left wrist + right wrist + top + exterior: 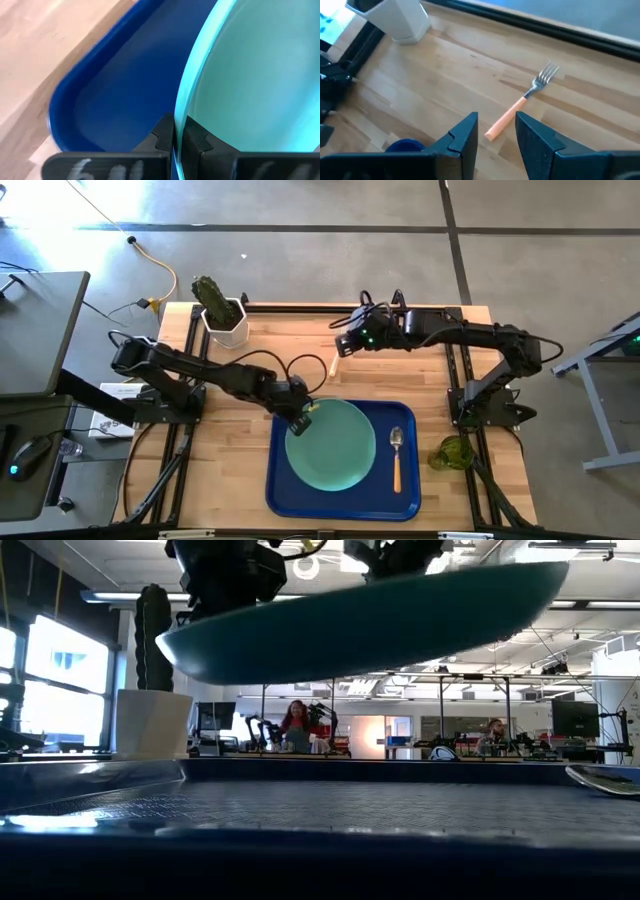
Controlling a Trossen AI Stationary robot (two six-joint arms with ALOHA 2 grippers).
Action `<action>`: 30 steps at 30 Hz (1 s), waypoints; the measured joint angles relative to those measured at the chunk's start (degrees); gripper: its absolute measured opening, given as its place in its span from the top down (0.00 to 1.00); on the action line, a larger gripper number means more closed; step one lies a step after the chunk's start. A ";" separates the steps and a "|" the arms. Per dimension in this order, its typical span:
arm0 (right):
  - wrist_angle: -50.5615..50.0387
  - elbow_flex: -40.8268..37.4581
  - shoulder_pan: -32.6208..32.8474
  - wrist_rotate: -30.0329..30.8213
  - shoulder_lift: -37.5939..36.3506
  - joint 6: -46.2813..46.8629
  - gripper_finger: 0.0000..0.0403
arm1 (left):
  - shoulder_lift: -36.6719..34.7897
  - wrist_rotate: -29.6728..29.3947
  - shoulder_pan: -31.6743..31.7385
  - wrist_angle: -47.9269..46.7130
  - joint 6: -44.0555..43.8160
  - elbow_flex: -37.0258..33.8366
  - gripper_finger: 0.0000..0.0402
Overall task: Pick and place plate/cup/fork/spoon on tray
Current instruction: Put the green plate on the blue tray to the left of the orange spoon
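Note:
The mint-green plate [332,446] hangs over the blue tray [290,498], clear of the tray floor and tilted in the low view [370,615]. My left gripper [301,418] is shut on the plate's left rim. The spoon [397,455] lies on the tray's right part, beside the plate. The fork [522,102] lies on the wooden table just ahead of my right gripper [495,132], which is open and empty above the far middle of the table [344,346]. The dark-green cup [452,452] stands at the table's right edge, off the tray. My left gripper pinches the plate's rim [181,107] between its two fingers [162,135], one on the upper face and one on the underside. It comes at the plate's left far edge from the table's left. The plate is lifted clear of the tray and tilted.
A white hexagonal pot with a cactus [224,320] stands at the table's far left; it also shows in the right wrist view [402,20]. Bare wood lies between the tray and the far edge. People sit in the room beyond the table [296,725].

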 joint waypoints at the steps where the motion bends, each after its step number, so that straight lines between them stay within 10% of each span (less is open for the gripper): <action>1: -0.65 0.00 -0.25 -0.54 0.00 0.25 0.70 | 0.30 0.67 0.00 0.67 0.20 0.00 0.99; 30: -13.42 0.00 -4.88 -12.28 0.00 -25.58 0.70 | 1.50 -0.08 -1.26 1.70 -25.99 -0.24 0.99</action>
